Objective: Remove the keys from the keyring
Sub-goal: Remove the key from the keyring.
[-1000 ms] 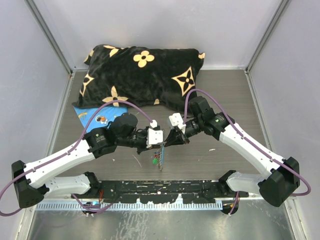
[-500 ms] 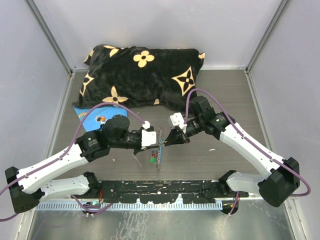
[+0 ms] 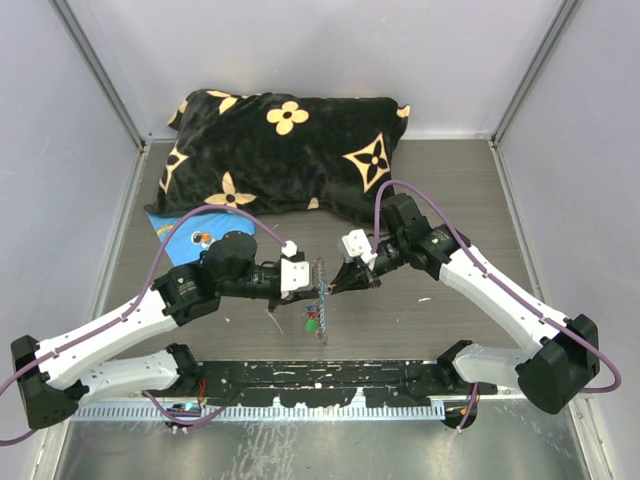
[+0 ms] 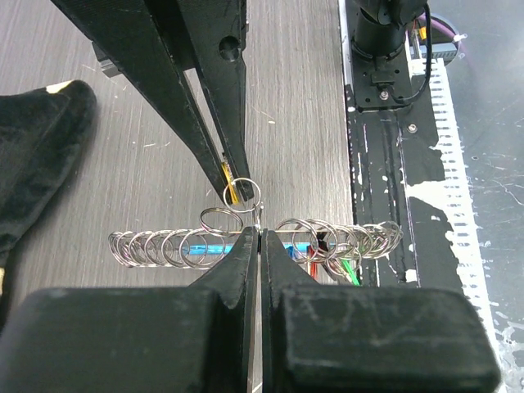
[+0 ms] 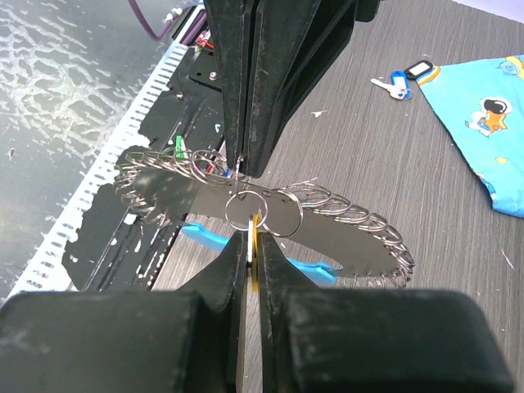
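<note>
Room: grey walls boxed in a wood-grain table [image 3: 450, 180]; a black flowered pillow [image 3: 290, 150] lay at 12 o'clock and a blue cloth [image 3: 175, 232] at 9 o'clock.
Top view, arms: you brought the left gripper [image 3: 312, 283] in from 8 o'clock and the right gripper [image 3: 335, 287] from 3 o'clock, so they met at table centre.
Top view, keyring: the keyring [image 3: 321, 275] sat between them, seemingly lifted, with the keys [image 3: 312, 320] bunched at its 6 o'clock end.
Left wrist, grip: your left fingers were clenched on the keyring's middle, probably to anchor it against a pull.
Left wrist, partner: from 12 o'clock the right fingertips pinched a yellow key [image 4: 233, 190] on its small ring [image 4: 246, 195].
Right wrist, grip: your right fingers were clamped on that yellow key, its small ring linked to the keyring at 12 o'clock, apparently ready to work it free.
Right wrist, table: a blue key [image 5: 397, 82] lay loose at 1 o'clock, near the cloth.
</note>
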Controlling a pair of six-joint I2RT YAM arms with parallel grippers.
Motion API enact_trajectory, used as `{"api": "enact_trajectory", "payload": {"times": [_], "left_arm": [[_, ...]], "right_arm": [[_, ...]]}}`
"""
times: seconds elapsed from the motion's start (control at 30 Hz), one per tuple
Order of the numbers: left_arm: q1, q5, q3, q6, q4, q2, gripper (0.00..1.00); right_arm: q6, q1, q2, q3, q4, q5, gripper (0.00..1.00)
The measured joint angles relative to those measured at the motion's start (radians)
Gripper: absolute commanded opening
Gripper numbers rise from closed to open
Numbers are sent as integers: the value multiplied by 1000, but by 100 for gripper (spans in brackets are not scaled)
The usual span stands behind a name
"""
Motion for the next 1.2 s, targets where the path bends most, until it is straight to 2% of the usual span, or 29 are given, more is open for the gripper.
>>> {"api": "enact_trajectory", "payload": {"times": [1.0, 1.2], "left_arm": [[8, -6, -118, -121, 173, -41, 0], [8, -15, -150, -150, 213, -49, 0]], "right_arm": [[-88, 17, 0, -34, -10, 64, 8], [-96, 21, 0, -37, -10, 77, 16]]}}
